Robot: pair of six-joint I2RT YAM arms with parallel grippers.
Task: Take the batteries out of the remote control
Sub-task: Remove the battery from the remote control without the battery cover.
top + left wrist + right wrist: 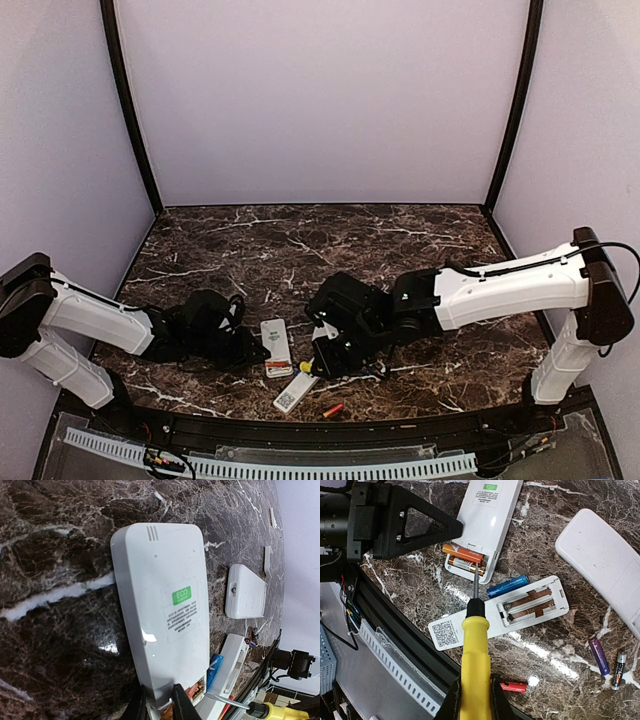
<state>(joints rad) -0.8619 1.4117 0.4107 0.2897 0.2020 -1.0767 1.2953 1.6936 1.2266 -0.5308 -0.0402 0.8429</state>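
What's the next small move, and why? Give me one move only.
The screwdriver held by the right gripper has its tip on the two orange batteries seated in the open compartment of the remote, and the left gripper pins that remote's end. So probably lever the tip under one battery and pop it up.
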